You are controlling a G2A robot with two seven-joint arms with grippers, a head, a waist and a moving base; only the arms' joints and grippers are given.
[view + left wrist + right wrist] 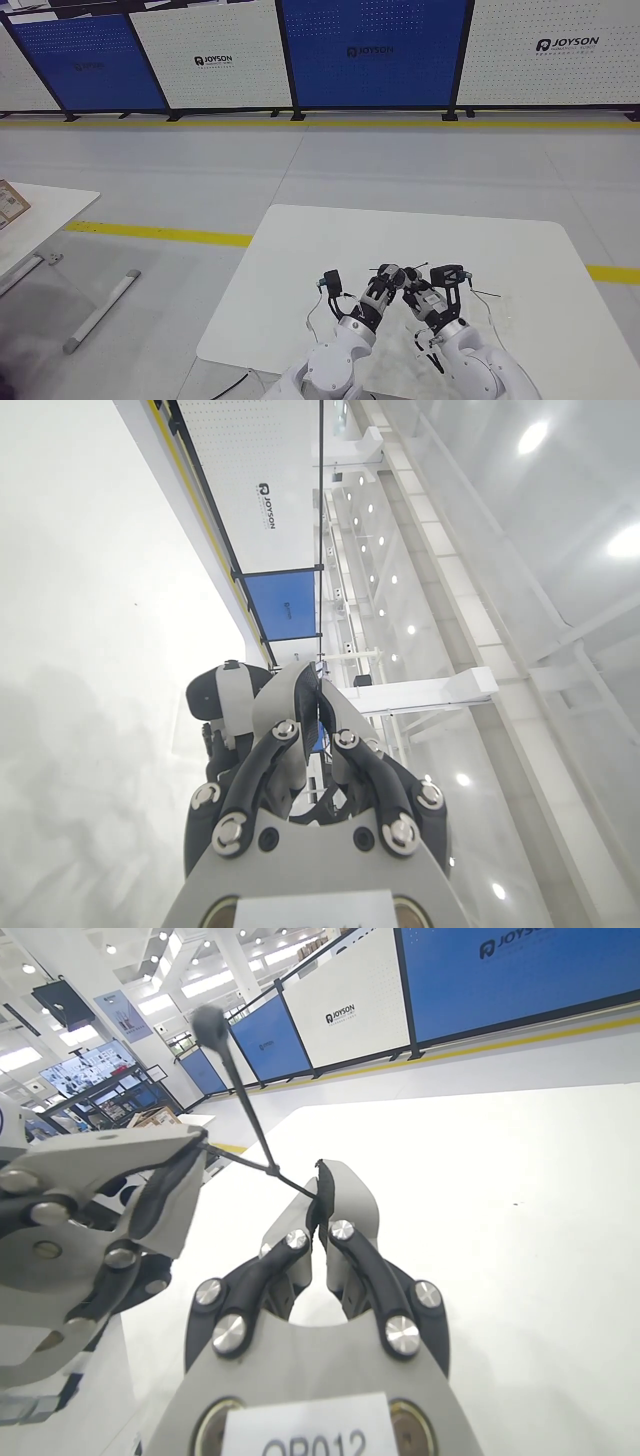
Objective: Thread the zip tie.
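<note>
In the right wrist view a thin black zip tie (250, 1160) spans between both grippers. My right gripper (320, 1180) is shut on one end of it. My left gripper (200, 1142) is shut on the other end, close beside it. A second strand rises from a small junction (272, 1171) on the tie to a blurred dark tip (210, 1025). In the top view the left gripper (390, 281) and right gripper (410, 284) meet tip to tip above the near part of the white table (330, 250). The left wrist view has the left gripper (318, 678) with its pads pressed together.
The table's left edge (235, 290) lies close to the left arm. Bare tabletop stretches ahead and to the right. A second white table (45, 215) stands far left across the floor. Blue and white partitions (370, 55) line the back.
</note>
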